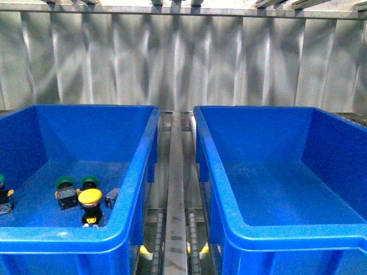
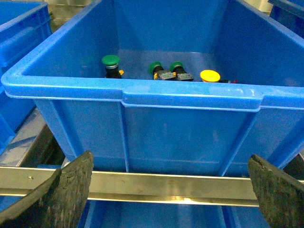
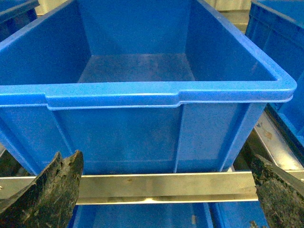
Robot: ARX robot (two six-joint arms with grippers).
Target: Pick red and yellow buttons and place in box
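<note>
Yellow button [image 1: 90,197] sat in left crate [image 1: 57,240], near its front wall; box [image 1: 287,239] on the right was empty, so nothing was placed yet. Red button [image 2: 231,81] showed only as a red sliver behind the rim beside the yellow one — probably it, hard to tell. Count: one yellow, one probable red, three green buttons [image 2: 110,60], two crates. Left gripper [image 2: 171,159] and right gripper [image 3: 166,159] hung outside the crates, jaws spread wide, holding nothing — both picks and both drops were left.
</note>
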